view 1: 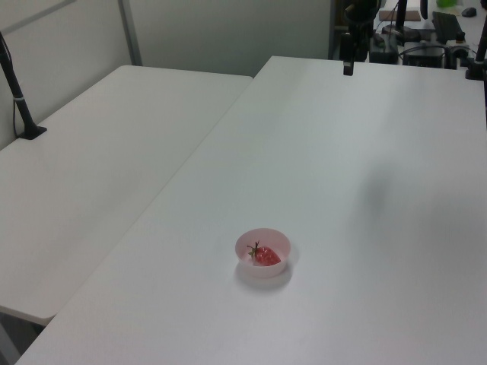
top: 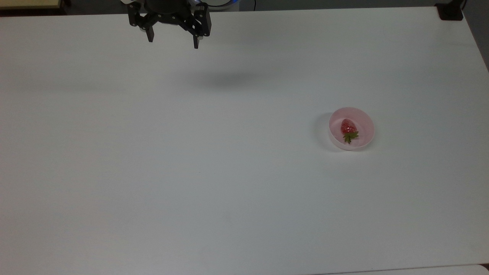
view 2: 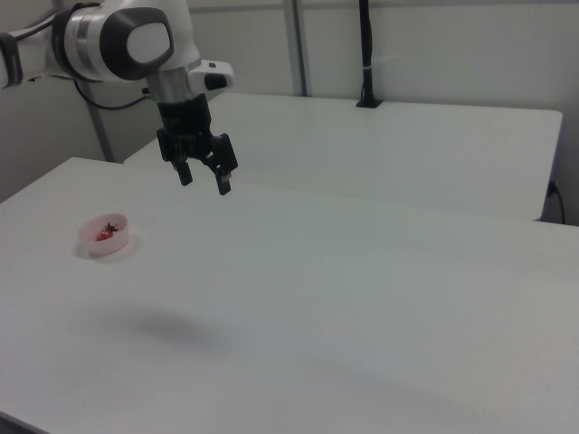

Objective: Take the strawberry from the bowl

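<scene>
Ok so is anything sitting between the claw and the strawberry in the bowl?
Nothing visible. The claw hangs open above bare table, and only the rim of the bowl surrounds the strawberry, open from above.

Even, diffuse overhead light; no glare on the white surface [top: 229, 183]. Top view shows a soft, blurred shadow patch near the surface's far edge and a faint crescent shadow against the bowl [top: 351, 128]. Right view: wide smudged shadow toward the near edge. Surface corners dim slightly. Colours muted, greyish cast.
</scene>
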Robot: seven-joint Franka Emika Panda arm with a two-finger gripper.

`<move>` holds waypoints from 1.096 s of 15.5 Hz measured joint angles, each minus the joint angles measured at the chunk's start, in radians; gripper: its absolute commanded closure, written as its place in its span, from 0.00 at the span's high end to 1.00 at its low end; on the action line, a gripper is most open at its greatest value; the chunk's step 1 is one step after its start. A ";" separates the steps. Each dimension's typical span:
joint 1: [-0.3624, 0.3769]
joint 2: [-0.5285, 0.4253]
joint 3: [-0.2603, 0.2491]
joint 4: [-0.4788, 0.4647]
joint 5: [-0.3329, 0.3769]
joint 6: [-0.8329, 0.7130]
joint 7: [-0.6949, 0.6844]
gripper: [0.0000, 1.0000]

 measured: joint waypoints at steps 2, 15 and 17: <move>0.000 0.004 0.001 0.001 0.000 0.001 0.000 1.00; 0.038 0.078 0.059 0.069 0.044 0.017 -0.094 1.00; 0.106 0.140 0.066 0.112 0.108 0.064 -0.093 0.96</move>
